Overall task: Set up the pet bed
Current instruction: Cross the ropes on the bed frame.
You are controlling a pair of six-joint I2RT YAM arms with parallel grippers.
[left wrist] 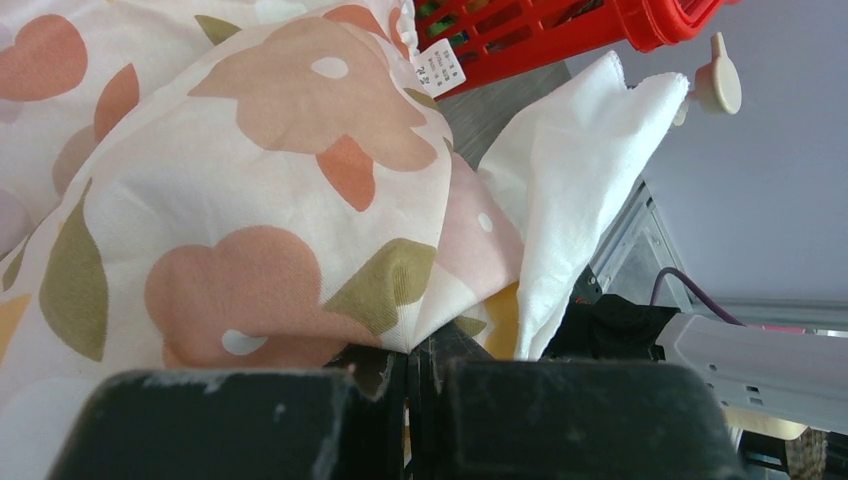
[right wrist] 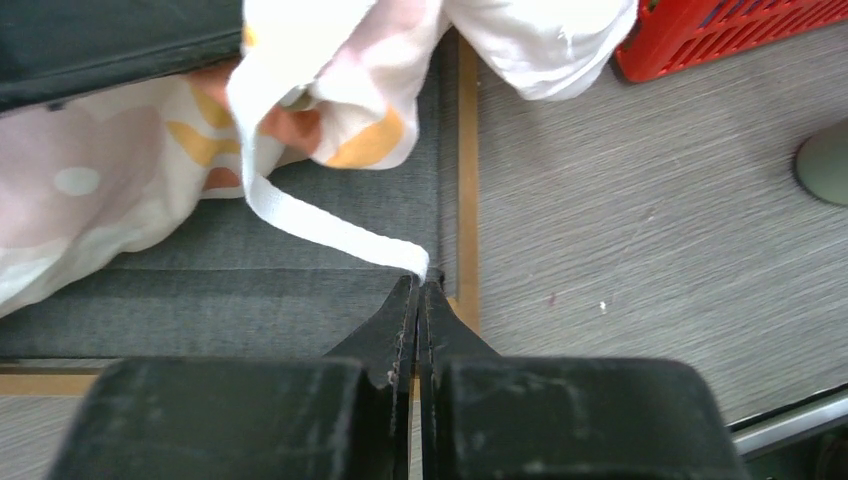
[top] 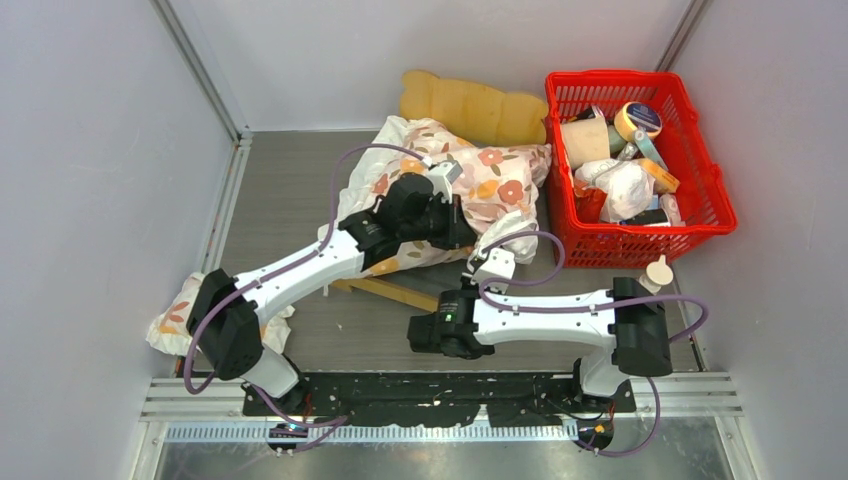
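The pet bed's scalloped wooden headboard [top: 470, 108] stands at the back, and one light rail [top: 390, 292] shows in front. Its dark grey surface [right wrist: 200, 300] and a wooden side rail [right wrist: 466, 150] show in the right wrist view. A white floral cushion [top: 485, 180] lies bunched on the bed. My left gripper [top: 462, 233] is shut on a fold of the cushion's fabric [left wrist: 250, 200], pinched at the tips [left wrist: 425, 350]. My right gripper [right wrist: 420, 285] is shut on the end of a white strap [right wrist: 330, 230] that runs up to the cushion.
A red basket [top: 640, 165] full of small items stands right of the bed, close to the cushion's corner. A cream peg-shaped object [top: 657, 272] stands by its front. Another floral cloth [top: 175, 315] lies under the left arm. Walls close in on both sides.
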